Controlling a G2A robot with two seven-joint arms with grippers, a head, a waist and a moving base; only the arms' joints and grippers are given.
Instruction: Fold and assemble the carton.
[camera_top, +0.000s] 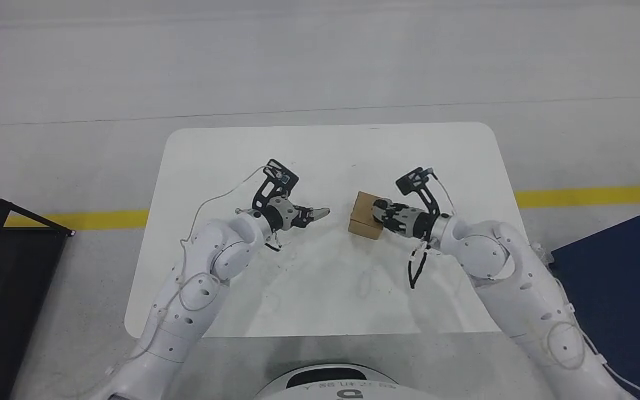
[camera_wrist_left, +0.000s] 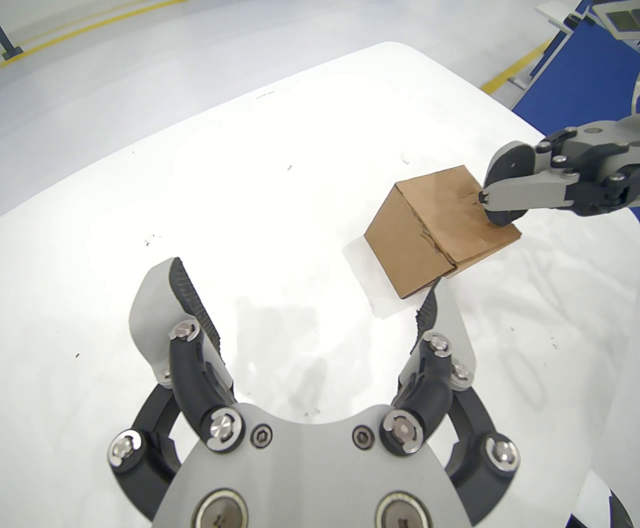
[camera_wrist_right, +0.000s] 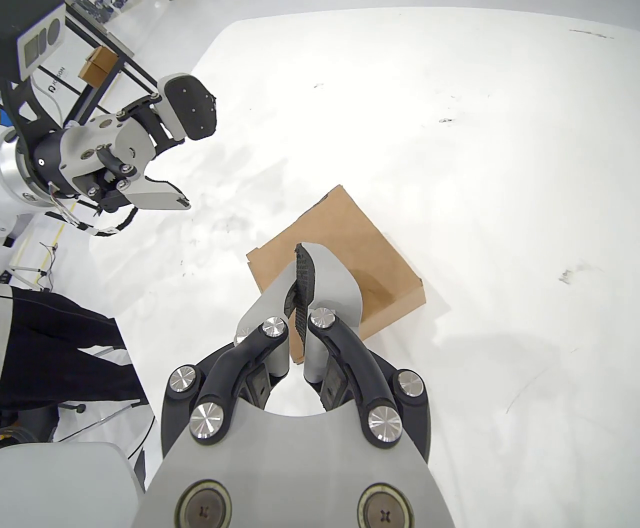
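Note:
A small brown carton (camera_top: 361, 214) stands folded into a closed box near the middle of the white table (camera_top: 330, 300). My right gripper (camera_top: 381, 213) is shut, its tips resting on the top face of the carton (camera_wrist_right: 360, 250) near one edge; nothing shows between its fingers (camera_wrist_right: 320, 280). From the left wrist view the right gripper (camera_wrist_left: 492, 205) touches the top of the carton (camera_wrist_left: 430, 240). My left gripper (camera_wrist_left: 304, 282) is open and holds nothing, hovering just beside the carton's side flap. It appears as the left gripper (camera_top: 316, 214) and as the left gripper (camera_wrist_right: 187, 165).
A black rack (camera_top: 20, 240) stands off the table's left side, and a blue panel (camera_top: 605, 260) off its right. A yellow floor line (camera_top: 100, 218) runs behind. Bare table surface lies on all sides of the carton.

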